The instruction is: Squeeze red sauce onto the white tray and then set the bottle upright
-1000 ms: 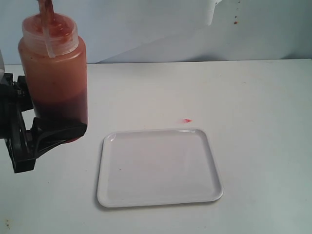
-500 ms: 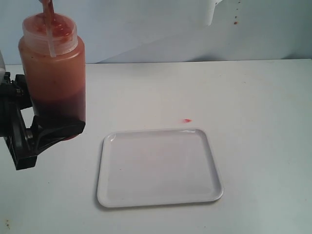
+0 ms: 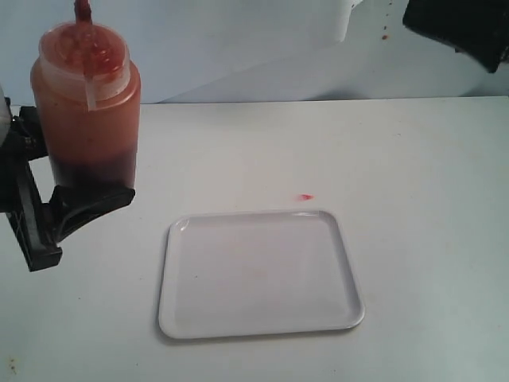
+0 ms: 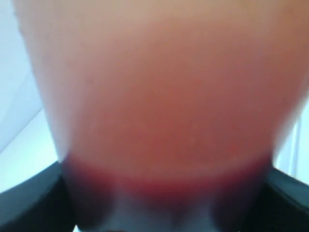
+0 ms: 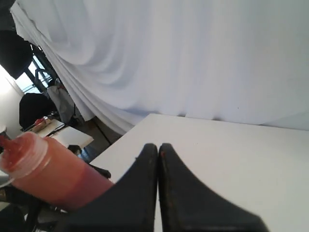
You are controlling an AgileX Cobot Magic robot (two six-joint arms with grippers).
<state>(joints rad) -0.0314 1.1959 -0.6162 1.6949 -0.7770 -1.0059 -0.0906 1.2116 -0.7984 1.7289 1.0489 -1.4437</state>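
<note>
So our left gripper (image 3: 83,199) has its black jaws clamped around the lower part of the bottle (image 3: 86,119), right where the dark sauce sits. We see the bottle upright, nozzle up, off to the left of the white tray (image 3: 258,274). The tray lies flat on the table (image 3: 421,159), with one little red spot (image 3: 305,196) just past its far rim. Our right gripper (image 5: 158,159) has its jaws pressed together on nothing, over the table's right side.
</note>
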